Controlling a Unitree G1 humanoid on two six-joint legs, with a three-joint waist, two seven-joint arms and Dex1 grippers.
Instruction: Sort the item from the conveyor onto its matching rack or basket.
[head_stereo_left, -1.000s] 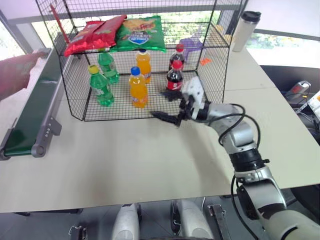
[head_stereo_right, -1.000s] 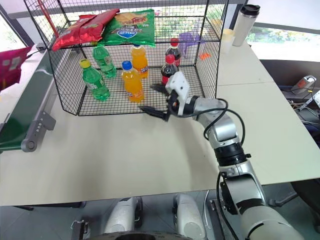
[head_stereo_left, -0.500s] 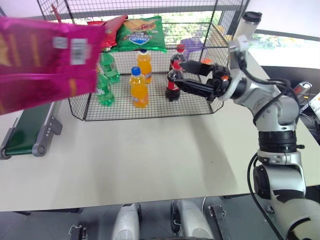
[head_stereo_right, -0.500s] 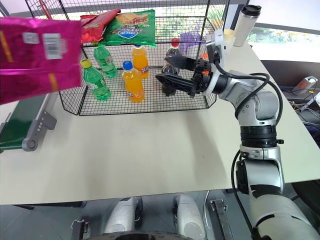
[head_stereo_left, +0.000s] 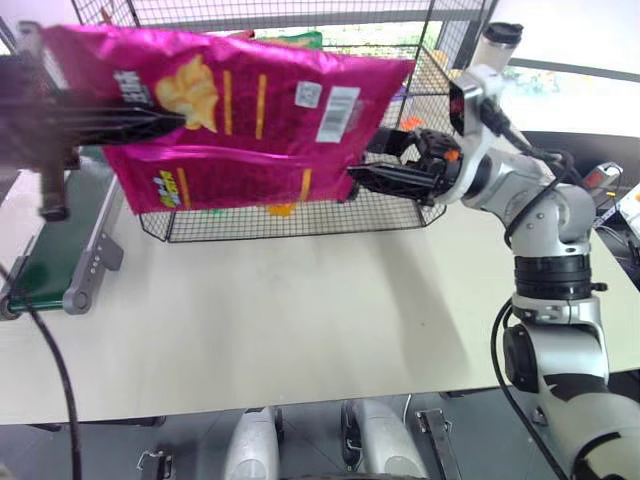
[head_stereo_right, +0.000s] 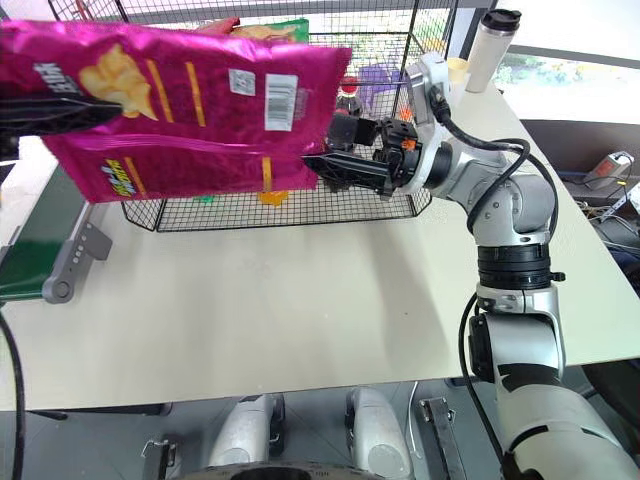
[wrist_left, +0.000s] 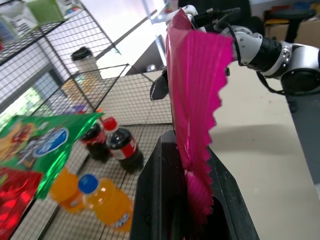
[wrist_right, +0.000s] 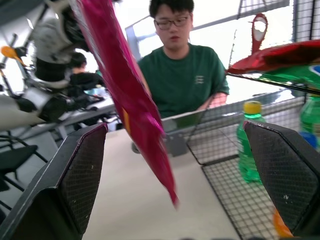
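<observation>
The item, a glossy magenta-pink crisps bag (head_stereo_left: 250, 120), hangs stretched sideways in the air in front of the black wire rack (head_stereo_left: 441, 92). My left gripper (head_stereo_left: 165, 122) is shut on the bag's crimped left end, and the left wrist view shows that seam (wrist_left: 192, 165) pinched between the fingers. My right gripper (head_stereo_left: 372, 158) is open at the bag's right end. In the right wrist view the bag's edge (wrist_right: 137, 112) hangs between its two spread fingers, touching neither. The dark-green conveyor (head_stereo_left: 50, 250) lies at the left, partly behind the bag.
Cola bottles (wrist_left: 120, 145) and orange bottles (wrist_left: 100, 200) stand on the rack's floor, as does a green bottle (wrist_right: 248, 145). A green bag (wrist_left: 40, 145) and a red bag (wrist_left: 12, 200) lie on its upper shelf. A tumbler (head_stereo_left: 495, 55) stands far right. A person (wrist_right: 182, 75) sits beyond the conveyor.
My left arm has swung the bag rightward across the rack's front, turning its printed face towards me. My right gripper rose higher above the table, stayed open and is still moving.
</observation>
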